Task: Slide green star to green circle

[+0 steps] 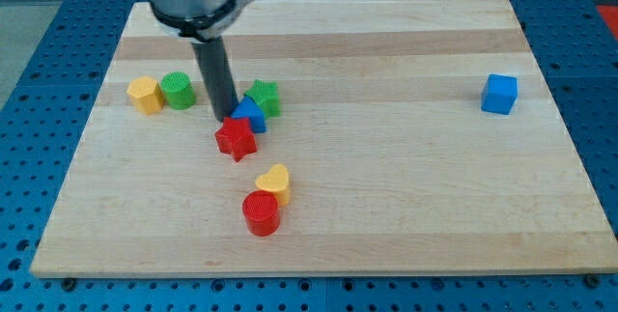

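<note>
The green star (264, 97) lies left of the board's middle, touching a blue block (251, 115) on its lower left. The green circle (178, 91) stands farther to the view's left, apart from the star. My tip (225, 118) rests on the board between the two, just left of the blue block and just above the red star (236, 139). The rod rises from the tip to the arm at the view's top.
A yellow block (145, 94) touches the green circle on its left. A yellow heart (275, 184) and a red cylinder (261, 213) sit together below the red star. A blue cube (499, 94) stands alone at the view's right. The wooden board (406, 186) ends near all frame edges.
</note>
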Robot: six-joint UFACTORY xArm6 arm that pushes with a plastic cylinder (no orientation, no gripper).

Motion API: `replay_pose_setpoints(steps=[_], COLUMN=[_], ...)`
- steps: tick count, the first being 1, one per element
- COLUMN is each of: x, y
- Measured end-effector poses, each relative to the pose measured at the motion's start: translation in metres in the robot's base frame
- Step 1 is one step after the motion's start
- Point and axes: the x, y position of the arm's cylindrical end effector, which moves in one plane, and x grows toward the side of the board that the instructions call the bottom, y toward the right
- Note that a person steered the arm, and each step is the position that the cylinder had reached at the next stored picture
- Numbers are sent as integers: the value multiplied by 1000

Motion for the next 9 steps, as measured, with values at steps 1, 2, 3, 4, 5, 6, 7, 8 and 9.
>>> replay_pose_setpoints(steps=[1, 2, 3, 4, 5, 6, 7, 8, 9], x=[7, 7, 6, -11, -26, -26, -25, -20, -18], y=[37, 71, 102, 117, 115, 96, 70, 42, 19])
